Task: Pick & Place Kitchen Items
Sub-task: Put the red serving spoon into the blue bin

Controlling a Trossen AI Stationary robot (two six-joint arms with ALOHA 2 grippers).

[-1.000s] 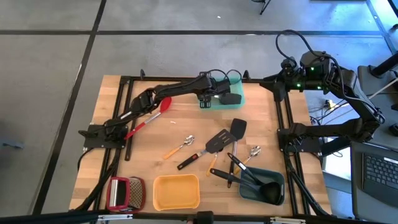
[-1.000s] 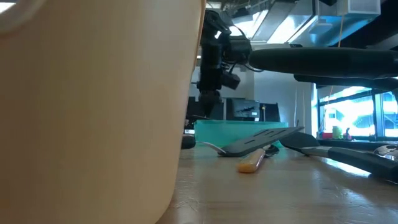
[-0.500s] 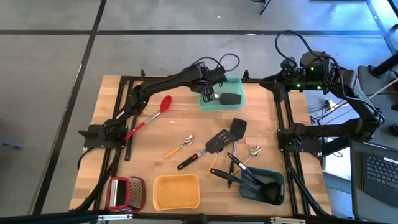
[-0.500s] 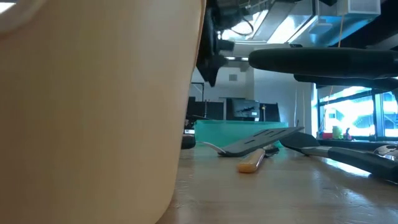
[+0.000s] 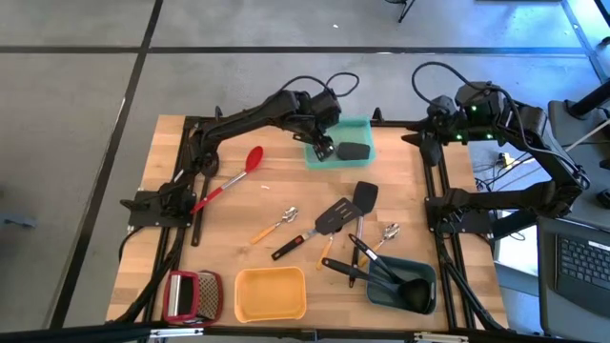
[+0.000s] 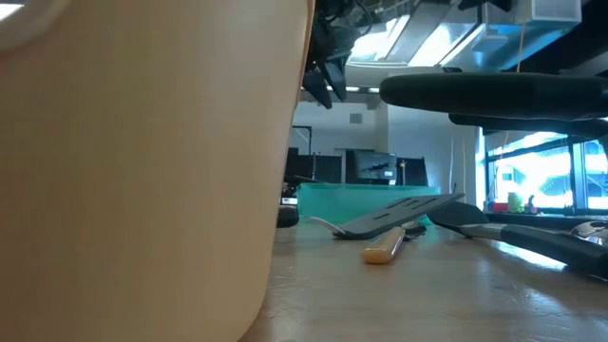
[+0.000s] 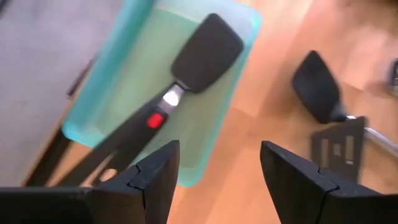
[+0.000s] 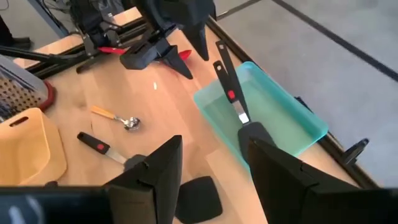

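Note:
A black spatula (image 7: 208,53) with a red mark on its handle lies in the teal tray (image 5: 360,126) at the table's far edge. Its head is on the tray floor and its handle (image 8: 225,73) sticks out over the tray's rim. My left gripper (image 7: 217,155) is open and empty, hanging high above the tray's left end (image 5: 324,148); it shows in the low view too (image 6: 328,81). My right gripper (image 8: 211,155) is open and empty, raised at the table's far right edge (image 5: 426,131).
A red spoon (image 5: 229,176) lies at the left. At mid-table are an orange-handled metal spoon (image 5: 276,224), a black slotted turner (image 5: 319,229), a black spatula (image 5: 362,195) and a metal spoon (image 5: 386,233). Along the near edge stand a grey-blue tray with black ladles (image 5: 400,284), a yellow tray (image 5: 270,292) and a red grater (image 5: 191,293).
My left gripper has risen from low over the teal tray to well above it and drawn a little toward the table's far left. The black spatula has stayed in the tray.

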